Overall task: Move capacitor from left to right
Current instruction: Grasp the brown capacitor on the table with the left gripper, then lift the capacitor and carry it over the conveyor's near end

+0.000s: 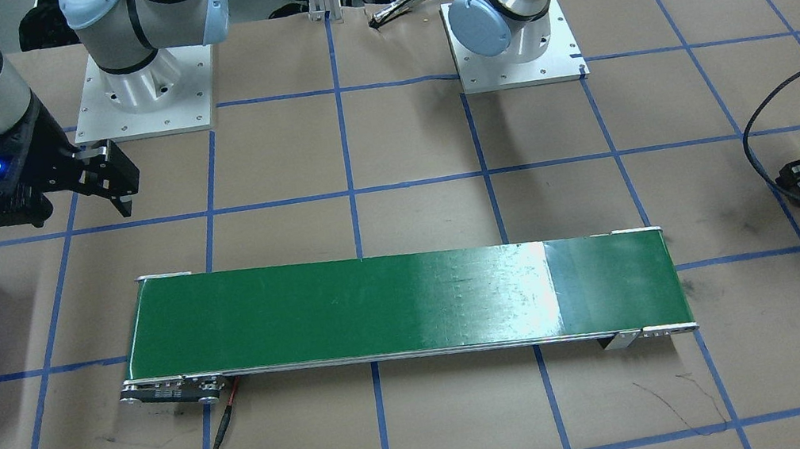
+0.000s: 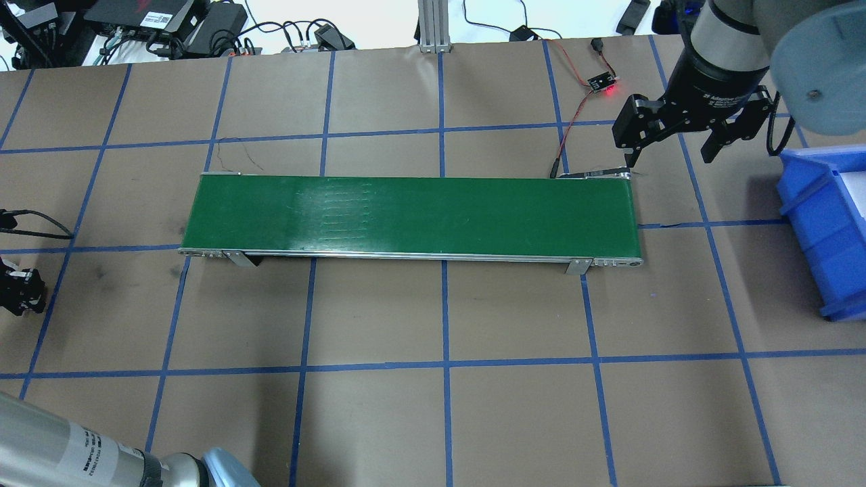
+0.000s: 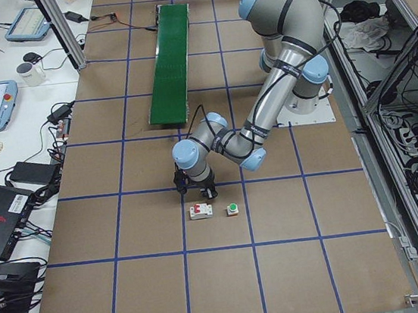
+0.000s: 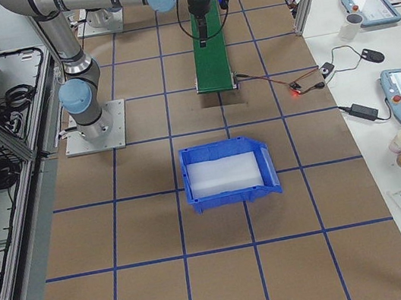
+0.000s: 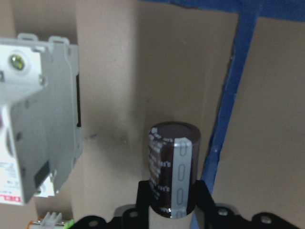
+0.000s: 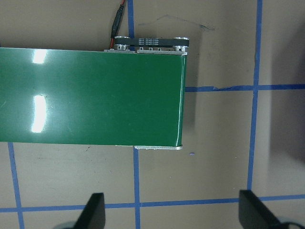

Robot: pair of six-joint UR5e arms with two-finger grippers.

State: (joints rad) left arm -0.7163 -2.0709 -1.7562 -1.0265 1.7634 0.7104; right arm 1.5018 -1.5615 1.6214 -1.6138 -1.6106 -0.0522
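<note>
The capacitor (image 5: 174, 167), a stubby dark brown cylinder with a silvery stripe, sits between the two fingertips of my left gripper (image 5: 171, 198), which is shut on it just above the brown paper. This gripper is at the table's left end (image 3: 195, 187), beside the white breaker. It also shows at the overhead view's left edge (image 2: 20, 291). The capacitor shows clearly only in the left wrist view. My right gripper (image 6: 174, 214) is open and empty, and hovers off the right end of the green conveyor belt (image 2: 406, 213); it also shows in the overhead view (image 2: 670, 145).
A white breaker with red switches (image 5: 33, 124) lies just left of the capacitor, with a green-capped push button (image 3: 232, 209) beside it. A blue bin (image 2: 825, 223) stands at the table's right end. A red wire and a small board (image 2: 599, 82) lie behind the belt's right end.
</note>
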